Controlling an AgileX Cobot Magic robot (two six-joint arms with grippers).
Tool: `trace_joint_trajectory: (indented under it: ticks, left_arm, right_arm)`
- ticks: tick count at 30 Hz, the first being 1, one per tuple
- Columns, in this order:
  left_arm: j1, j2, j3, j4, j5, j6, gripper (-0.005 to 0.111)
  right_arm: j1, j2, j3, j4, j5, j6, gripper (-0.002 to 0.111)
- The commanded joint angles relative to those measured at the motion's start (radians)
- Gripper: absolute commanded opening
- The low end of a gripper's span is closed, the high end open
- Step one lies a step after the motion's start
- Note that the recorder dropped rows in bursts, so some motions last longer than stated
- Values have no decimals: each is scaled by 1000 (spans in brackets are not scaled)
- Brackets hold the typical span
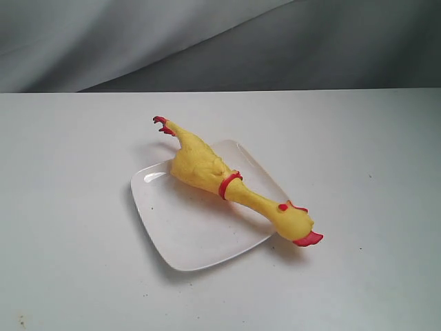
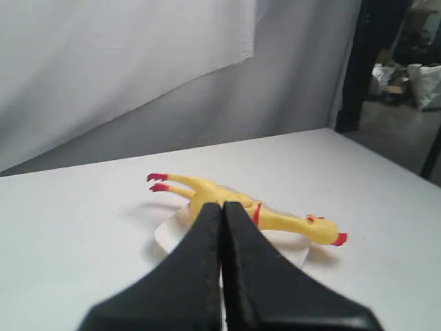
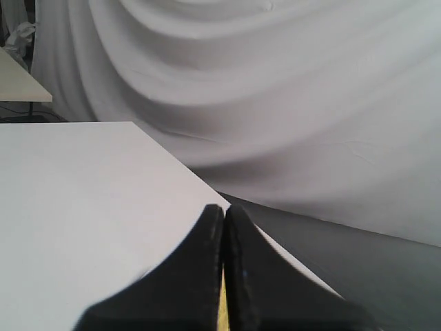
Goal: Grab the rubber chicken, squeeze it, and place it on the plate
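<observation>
The rubber chicken (image 1: 210, 169) lies diagonally across the white square plate (image 1: 186, 234), yellow body on it. Its red feet overhang the far corner and its red-beaked head hangs past the near right edge onto the table. No gripper shows in the exterior view. In the left wrist view my left gripper (image 2: 222, 207) is shut with nothing in it, held back from the rubber chicken (image 2: 275, 217) and the plate (image 2: 169, 231). My right gripper (image 3: 224, 210) is shut too, over a table corner, with a bit of the chicken showing behind its fingers.
The white table (image 1: 69, 207) stretches wide around the plate, with a few dark specks near its front. A grey cloth backdrop (image 1: 220, 41) hangs behind the far edge. In the right wrist view the cloth hangs behind the table edge (image 3: 207, 183).
</observation>
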Motion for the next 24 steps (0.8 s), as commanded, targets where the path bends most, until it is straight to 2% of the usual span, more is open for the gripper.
trace_joint_trajectory:
  ticks: [1, 6, 10, 13, 19, 22, 24]
  left_arm:
    - [2, -2, 18, 131, 5, -4, 0]
    - [2, -2, 18, 259, 5, -4, 0]
    - [2, -2, 18, 289, 7, -6, 0]
    - [24, -14, 21, 273, -66, -7, 0]
    - [275, -20, 57, 203, -409, -5, 0]
    - [420, -20, 94, 123, -500, -1, 0]
    - [490, -20, 140, 52, -534, 4, 0]
  right_arm:
    - [1, -3, 7, 5, 2, 5, 0]
    - [1, -3, 7, 5, 2, 5, 0]
    - [1, -3, 7, 5, 2, 5, 0]
    - [1, -3, 7, 5, 2, 5, 0]
    - [1, -3, 7, 5, 2, 5, 0]
    - [1, -3, 7, 5, 2, 5, 0]
    - [1, -3, 7, 5, 2, 5, 0]
